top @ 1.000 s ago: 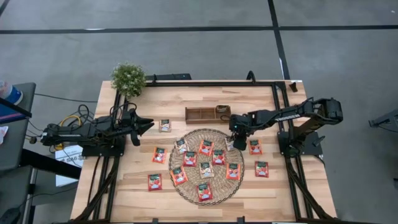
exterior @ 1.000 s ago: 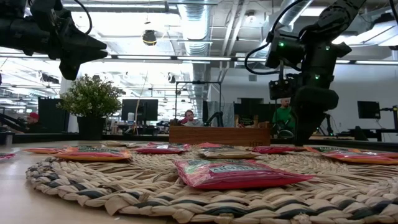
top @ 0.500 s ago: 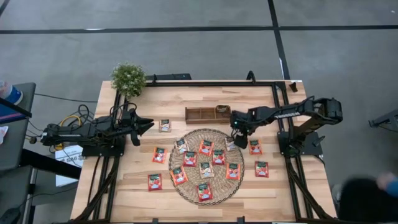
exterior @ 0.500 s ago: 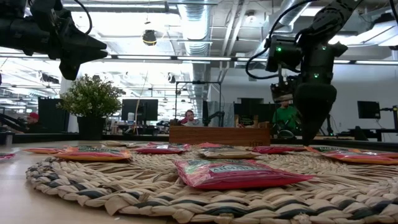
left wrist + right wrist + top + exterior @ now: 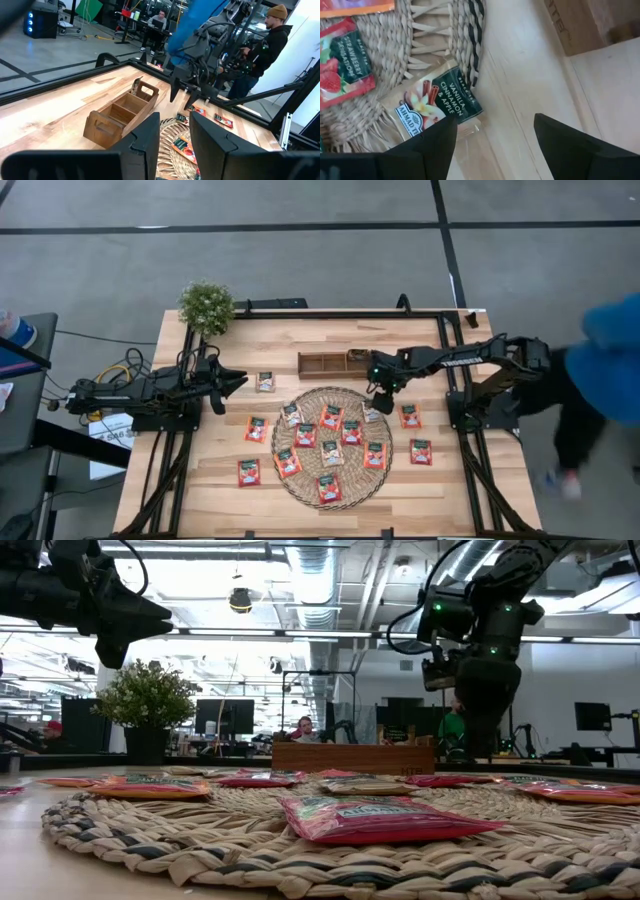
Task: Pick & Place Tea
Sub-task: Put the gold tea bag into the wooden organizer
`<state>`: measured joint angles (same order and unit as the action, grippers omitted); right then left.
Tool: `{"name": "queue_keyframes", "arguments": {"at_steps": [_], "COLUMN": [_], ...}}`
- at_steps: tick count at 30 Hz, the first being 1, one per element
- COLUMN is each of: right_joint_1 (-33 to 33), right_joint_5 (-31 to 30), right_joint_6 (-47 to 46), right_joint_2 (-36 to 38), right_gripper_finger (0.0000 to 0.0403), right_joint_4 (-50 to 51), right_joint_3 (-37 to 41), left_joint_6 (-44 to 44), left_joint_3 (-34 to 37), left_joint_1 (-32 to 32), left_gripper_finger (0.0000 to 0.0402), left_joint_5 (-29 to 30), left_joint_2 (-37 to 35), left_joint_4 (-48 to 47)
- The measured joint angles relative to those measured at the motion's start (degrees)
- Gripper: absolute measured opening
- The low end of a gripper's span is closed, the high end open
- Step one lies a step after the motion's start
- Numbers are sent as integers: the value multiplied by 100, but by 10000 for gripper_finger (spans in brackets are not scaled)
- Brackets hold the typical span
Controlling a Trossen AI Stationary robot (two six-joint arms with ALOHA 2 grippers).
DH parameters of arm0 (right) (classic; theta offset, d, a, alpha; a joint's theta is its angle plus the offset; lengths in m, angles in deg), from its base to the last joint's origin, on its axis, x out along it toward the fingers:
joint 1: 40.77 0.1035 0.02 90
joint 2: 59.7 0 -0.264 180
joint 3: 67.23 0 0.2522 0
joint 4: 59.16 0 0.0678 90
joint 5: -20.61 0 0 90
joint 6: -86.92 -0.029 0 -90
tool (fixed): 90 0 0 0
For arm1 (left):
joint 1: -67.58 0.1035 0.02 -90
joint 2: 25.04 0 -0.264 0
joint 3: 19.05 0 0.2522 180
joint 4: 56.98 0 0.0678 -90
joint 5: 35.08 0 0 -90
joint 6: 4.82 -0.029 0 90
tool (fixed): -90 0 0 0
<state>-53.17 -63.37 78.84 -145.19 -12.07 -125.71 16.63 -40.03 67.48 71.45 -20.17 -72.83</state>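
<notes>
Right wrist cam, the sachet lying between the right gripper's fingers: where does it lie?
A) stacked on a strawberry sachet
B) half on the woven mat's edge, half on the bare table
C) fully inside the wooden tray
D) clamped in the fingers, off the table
B: the vanilla, cinnamon & apple sachet straddles the fringe of the woven mat and the table, with the right gripper open above it, not holding it.

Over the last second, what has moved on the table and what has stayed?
The right gripper opened its jaws and shifted toward the wooden tray; it holds nothing, hovering over the beige sachet at the mat's edge. The left gripper and the sachets stayed put.
</notes>
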Motion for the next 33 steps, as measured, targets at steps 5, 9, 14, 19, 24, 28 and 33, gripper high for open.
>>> {"name": "queue_keyframes", "arguments": {"at_steps": [5, 9, 14, 19, 24, 28, 33], "right_joint_1": [43, 135, 271, 343, 374, 372, 338], "right_joint_5": [-4, -18, -363, -302, -257, -321, -488], "right_joint_6": [-46, -48, -52, -55, -107, -162, -219], "right_joint_2": [0, 0, -83, -486, -866, -893, -760], "right_gripper_finger": [258, 258, 258, 258, 258, 258, 245], "right_joint_4": [-119, -399, -477, -473, -480, -461, -440], "right_joint_3": [111, 113, 111, 109, 54, 50, 97], "left_joint_6": [0, 0, 0, 0, 4, 4, -2], "left_joint_3": [0, 0, 0, 0, 0, -1, 0], "left_joint_1": [0, 0, -2, 0, -2, -1, -2], "left_gripper_finger": [97, 97, 97, 97, 97, 97, 97], "left_joint_5": [1, 2, 1, 2, 2, 2, 2], "left_joint_2": [2, 0, 0, 2, 0, 0, 0], "left_joint_4": [0, -2, 0, -2, 0, 0, 1]}}
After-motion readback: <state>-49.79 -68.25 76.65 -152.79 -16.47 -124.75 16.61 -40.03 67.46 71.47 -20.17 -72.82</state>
